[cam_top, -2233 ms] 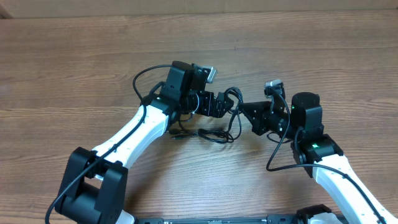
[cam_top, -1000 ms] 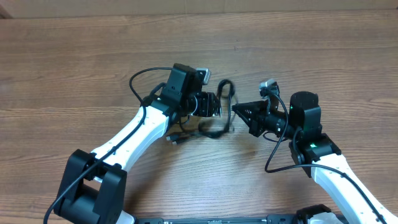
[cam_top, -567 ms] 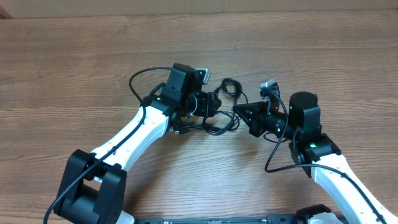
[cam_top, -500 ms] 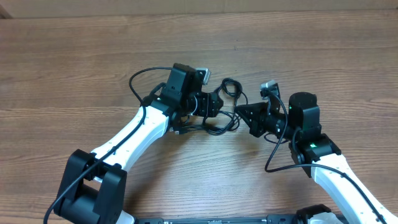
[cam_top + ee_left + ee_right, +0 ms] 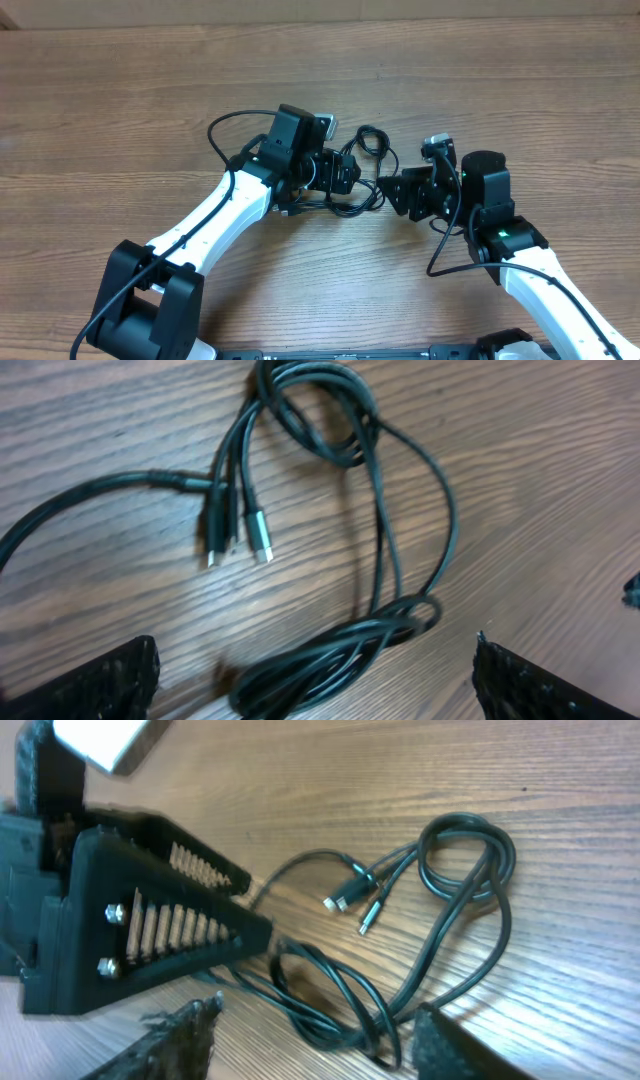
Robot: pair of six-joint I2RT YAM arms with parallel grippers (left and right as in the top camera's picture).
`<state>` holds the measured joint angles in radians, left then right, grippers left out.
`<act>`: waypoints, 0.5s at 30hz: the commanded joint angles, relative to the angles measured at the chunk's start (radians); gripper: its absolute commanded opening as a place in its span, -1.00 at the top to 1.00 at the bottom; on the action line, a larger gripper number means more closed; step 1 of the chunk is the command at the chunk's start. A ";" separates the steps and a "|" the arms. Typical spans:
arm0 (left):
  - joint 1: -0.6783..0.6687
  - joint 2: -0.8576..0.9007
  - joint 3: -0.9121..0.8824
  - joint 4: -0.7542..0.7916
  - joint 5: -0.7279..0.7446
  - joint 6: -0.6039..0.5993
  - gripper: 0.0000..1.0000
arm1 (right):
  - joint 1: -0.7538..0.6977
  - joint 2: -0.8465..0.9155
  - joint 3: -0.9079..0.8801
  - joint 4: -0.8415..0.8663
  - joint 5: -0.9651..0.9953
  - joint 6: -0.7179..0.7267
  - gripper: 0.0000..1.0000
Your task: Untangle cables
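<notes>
Cables [image 5: 382,550]: thin black looped cords, silver-tipped plugs [image 5: 262,550] | table [image 5: 150,100]: wood grain | left gripper [image 5: 315,680]: wide, empty | right gripper [image 5: 315,1020]: parted, empty

the cables [image 5: 372,140] sprawl across the narrow gap between the left gripper [image 5: 347,176] and right gripper [image 5: 388,188]; the far, left and right table [image 5: 450,70] is open wood.

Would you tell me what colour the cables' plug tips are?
Silver tips on black cables; clearest in left wrist view.
</notes>
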<state>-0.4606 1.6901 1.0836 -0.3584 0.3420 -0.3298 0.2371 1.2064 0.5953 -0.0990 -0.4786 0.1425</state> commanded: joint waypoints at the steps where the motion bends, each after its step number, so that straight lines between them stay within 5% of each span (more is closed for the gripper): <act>1: 0.003 -0.016 0.011 -0.017 -0.061 0.038 -0.99 | -0.001 0.035 0.006 -0.014 0.014 -0.075 -0.37; 15: 0.003 -0.016 0.011 -0.035 -0.106 0.098 -0.99 | 0.000 0.246 0.006 0.062 -0.119 -0.179 -0.44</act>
<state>-0.4606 1.6901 1.0836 -0.3916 0.2672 -0.2615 0.2371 1.4315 0.5953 -0.0467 -0.5476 0.0055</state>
